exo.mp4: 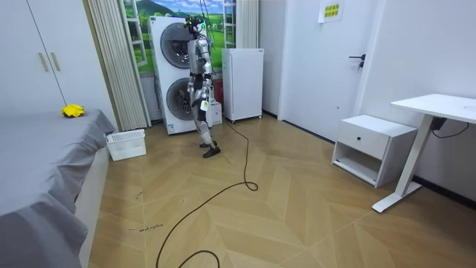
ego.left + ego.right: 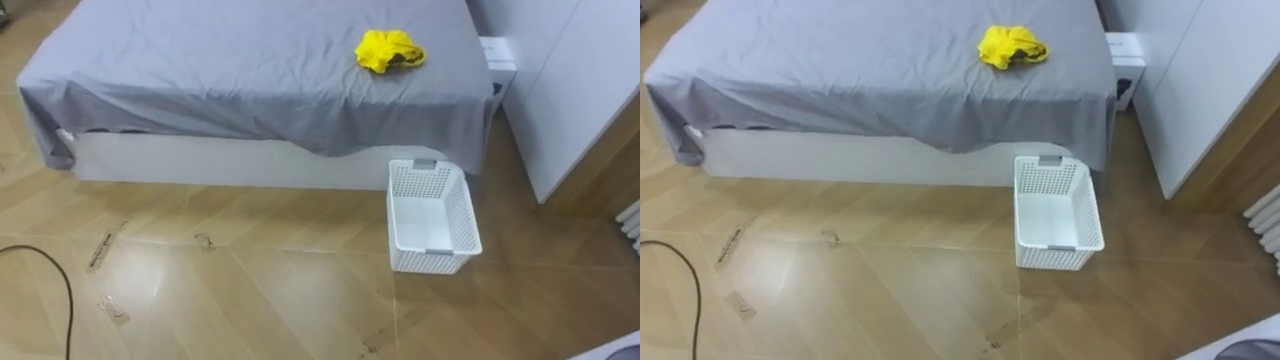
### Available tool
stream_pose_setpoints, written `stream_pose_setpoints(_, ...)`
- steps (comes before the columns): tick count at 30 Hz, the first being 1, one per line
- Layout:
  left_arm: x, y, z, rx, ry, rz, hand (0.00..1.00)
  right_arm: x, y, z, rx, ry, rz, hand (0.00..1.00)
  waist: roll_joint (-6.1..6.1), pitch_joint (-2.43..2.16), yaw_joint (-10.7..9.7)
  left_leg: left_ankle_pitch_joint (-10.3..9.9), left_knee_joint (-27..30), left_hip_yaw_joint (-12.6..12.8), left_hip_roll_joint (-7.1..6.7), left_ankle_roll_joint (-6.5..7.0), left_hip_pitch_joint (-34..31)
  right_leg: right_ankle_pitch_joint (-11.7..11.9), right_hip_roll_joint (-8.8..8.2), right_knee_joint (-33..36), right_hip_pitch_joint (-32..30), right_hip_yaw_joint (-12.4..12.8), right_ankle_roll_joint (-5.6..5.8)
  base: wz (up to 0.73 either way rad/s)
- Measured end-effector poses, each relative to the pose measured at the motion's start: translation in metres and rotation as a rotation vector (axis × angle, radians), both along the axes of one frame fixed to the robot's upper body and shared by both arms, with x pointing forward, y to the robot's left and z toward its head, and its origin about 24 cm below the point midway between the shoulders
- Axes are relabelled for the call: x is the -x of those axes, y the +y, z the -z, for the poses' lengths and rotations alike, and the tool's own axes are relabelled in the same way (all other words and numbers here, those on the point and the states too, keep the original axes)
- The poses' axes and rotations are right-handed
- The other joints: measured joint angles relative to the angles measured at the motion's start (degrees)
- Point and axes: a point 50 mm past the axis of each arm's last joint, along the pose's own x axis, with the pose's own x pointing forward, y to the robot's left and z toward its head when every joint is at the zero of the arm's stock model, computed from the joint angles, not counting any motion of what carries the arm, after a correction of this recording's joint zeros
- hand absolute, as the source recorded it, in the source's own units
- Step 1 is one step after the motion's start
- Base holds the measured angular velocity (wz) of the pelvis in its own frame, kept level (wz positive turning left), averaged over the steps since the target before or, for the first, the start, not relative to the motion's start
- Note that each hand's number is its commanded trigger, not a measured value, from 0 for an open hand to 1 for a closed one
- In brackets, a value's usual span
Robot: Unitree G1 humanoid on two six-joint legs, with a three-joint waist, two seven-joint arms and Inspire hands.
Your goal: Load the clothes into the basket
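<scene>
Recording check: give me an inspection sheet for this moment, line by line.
Surface: grey-sheeted bed, wooden floor.
Job's things: yellow clothes lie on the bed; white basket stands on the floor beside it, empty.
Clutter: tape marks on the floor.
Hands: hands hang by the robot's sides in the room view.
Cables: the robot's own, and one hanging from the desk.
Surroundings: stacked washing machines, white cabinet, desk.

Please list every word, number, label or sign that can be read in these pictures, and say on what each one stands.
None can be read.
Yellow-green sign high by the door, room view: print too small to read.
Pale strip on the floor before the bed: marks too blurred to read.
White basket, yellow clothes: no label visible.
</scene>
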Motion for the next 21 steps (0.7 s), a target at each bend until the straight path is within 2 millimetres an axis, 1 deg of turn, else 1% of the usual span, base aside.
stream_pose_setpoints(1,0.001,0.000,0.000,0.005,-0.010,-0.028,0.00,-0.001,-0.001,0.000,0.008,0.002,0.005,0.00,-0.37,-0.08,0.3,0.9,-6.2,0.3,-1.40,-0.26,-2.3,-0.9,-0.71,0.2,0.2,0.1,0.28,0.00)
stream_pose_setpoints(2,0.003,0.001,-0.001,0.001,-0.010,-0.046,0.00,-0.001,-0.001,0.000,0.009,0.000,0.005,0.00,-0.57,-0.16,0.4,2.0,-9.9,0.4,-2.13,-0.55,-3.5,-1.2,-1.11,0.2,0.5,0.1,0.56,-0.24)
stream_pose_setpoints(3,0.008,0.004,-0.001,-0.022,0.007,-0.059,0.00,-0.002,-0.001,0.000,0.008,-0.006,0.005,0.00,-0.66,-0.07,0.8,6.8,-16.3,0.4,-2.99,-0.65,-5.1,-1.9,-1.93,-0.1,1.2,0.0,0.92,-0.44)
stream_pose_setpoints(4,0.021,0.007,-0.001,-0.046,0.049,-0.070,0.00,-0.002,0.001,0.000,0.004,-0.004,-0.005,0.00,-0.98,-0.19,1.2,11.8,-21.3,0.4,-3.20,-0.57,-5.4,-2.5,-2.58,-0.7,2.6,0.9,2.07,-0.44)
stream_pose_setpoints(5,0.030,0.008,0.000,-0.056,0.077,-0.077,0.00,-0.002,0.002,0.000,0.004,-0.003,-0.012,0.00,-1.10,-0.24,1.2,13.9,-22.9,0.6,-3.32,-0.38,-5.6,-2.8,-2.86,-1.1,3.5,1.1,2.48,-0.31)
stream_pose_setpoints(6,0.045,0.009,0.000,-0.062,0.124,-0.082,0.00,-0.003,0.002,0.000,0.007,-0.001,-0.024,0.00,-1.53,-0.21,1.2,17.5,-24.1,1.9,-3.82,0.70,-5.9,-3.9,-3.84,-1.4,4.8,1.7,3.45,-0.03)
stream_pose_setpoints(7,0.051,0.008,0.001,-0.066,0.148,-0.054,0.00,-0.005,0.000,-0.001,0.013,-0.007,-0.029,0.00,-2.19,-0.46,1.1,19.1,-22.6,2.9,-4.99,2.89,-6.9,-5.0,-5.22,-1.4,5.2,3.0,4.27,0.09)
stream_pose_setpoints(8,0.053,0.007,0.001,-0.066,0.157,-0.043,0.00,-0.008,0.000,-0.002,0.016,-0.018,-0.028,0.00,-2.61,-0.84,0.9,17.8,-21.0,3.3,-5.79,3.61,-7.3,-5.3,-5.92,-1.6,4.9,3.3,4.68,0.22)
stream_pose_setpoints(9,0.052,0.005,0.002,-0.063,0.162,-0.027,0.00,-0.011,-0.001,-0.003,0.022,-0.041,-0.034,0.00,-2.99,-0.34,0.6,15.5,-16.7,3.9,-6.69,4.15,-8.6,-5.2,-7.06,-2.0,5.4,3.6,5.19,0.15)
stream_pose_setpoints(10,0.054,0.004,0.002,-0.060,0.172,-0.029,0.00,-0.017,0.002,-0.003,0.024,-0.068,-0.046,0.00,-3.10,0.04,0.8,12.0,-12.5,4.7,-6.71,4.56,-9.5,-4.6,-7.71,-2.0,6.3,4.4,6.13,0.00)
stream_pose_setpoints(11,0.055,0.004,0.002,-0.059,0.176,-0.033,0.00,-0.020,0.003,-0.004,0.025,-0.082,-0.052,0.00,-3.21,0.18,1.1,10.4,-9.8,5.1,-6.63,4.97,-10.0,-4.5,-8.24,-1.6,6.8,5.0,6.41,-0.18)
stream_pose_setpoints(12,0.054,0.004,0.002,-0.059,0.179,-0.036,0.00,-0.027,0.006,-0.005,0.023,-0.104,-0.061,0.00,-3.40,0.31,1.4,8.0,-5.9,5.8,-6.69,5.82,-9.9,-4.3,-9.17,2.0,6.9,6.0,6.60,-0.12)
stream_pose_setpoints(13,0.054,0.004,0.002,-0.064,0.183,-0.037,0.00,-0.030,0.007,-0.006,0.025,-0.120,-0.069,0.00,-3.40,0.32,1.3,5.7,-5.7,7.0,-7.15,6.18,-7.5,-3.3,-10.49,10.2,5.3,5.7,7.53,-0.03)
stream_pose_setpoints(14,0.051,0.004,0.002,-0.068,0.179,-0.034,0.00,-0.030,0.007,-0.006,0.027,-0.128,-0.069,0.00,-3.20,0.29,1.1,4.4,-6.6,7.5,-7.57,6.41,-5.7,-2.0,-11.15,14.8,4.0,5.6,7.79,0.28)
stream_pose_setpoints(15,0.043,0.004,0.003,-0.079,0.166,-0.022,0.00,-0.031,0.007,-0.007,0.032,-0.141,-0.067,0.00,-3.15,0.16,0.8,2.2,-9.1,7.9,-8.46,6.38,-2.2,2.9,-12.09,24.7,0.8,5.6,7.49,0.44)
stream_pose_setpoints(16,0.028,0.004,0.003,-0.089,0.139,-0.008,0.00,-0.031,0.006,-0.007,0.042,-0.141,-0.068,0.00,-3.05,0.13,0.8,1.5,-11.4,7.6,-9.70,6.95,1.0,11.5,-12.92,33.0,-2.4,6.0,6.44,0.45)
stream_pose_setpoints(17,0.023,0.003,0.002,-0.092,0.130,-0.001,0.00,-0.031,0.005,-0.007,0.046,-0.140,-0.066,0.00,-2.21,-0.20,0.9,1.5,-13.2,7.2,-10.18,7.08,3.1,15.2,-13.36,36.0,-3.8,5.8,5.44,0.24)
stream_pose_setpoints(18,0.011,0.003,0.001,-0.108,0.098,0.026,0.00,-0.033,0.005,-0.008,0.047,-0.152,-0.069,0.00,-1.79,-0.16,1.2,1.0,-16.2,6.0,-10.51,7.27,6.3,13.5,-12.67,41.0,-7.7,5.9,4.34,0.08)
stream_pose_setpoints(19,0.000,0.003,-0.001,-0.130,0.069,0.073,0.00,-0.040,0.007,-0.010,0.042,-0.180,-0.073,0.00,-1.06,0.11,1.3,0.9,-18.6,4.9,-10.27,6.97,9.4,8.0,-10.69,44.2,-13.2,5.5,2.83,0.11)
stream_pose_setpoints(20,-0.004,0.003,-0.001,-0.136,0.059,0.095,0.00,-0.042,0.007,-0.011,0.040,-0.193,-0.074,0.00,-0.49,0.20,1.1,0.8,-19.4,4.6,-9.70,6.93,10.6,5.6,-9.29,44.5,-15.6,5.1,2.02,0.26)
stream_pose_setpoints(21,-0.014,0.001,-0.002,-0.136,0.033,0.120,0.00,-0.047,0.008,-0.013,0.039,-0.214,-0.076,0.00,0.46,0.38,0.6,0.0,-20.4,3.3,-9.09,6.63,12.7,2.3,-6.85,42.1,-20.7,4.1,1.49,0.47)
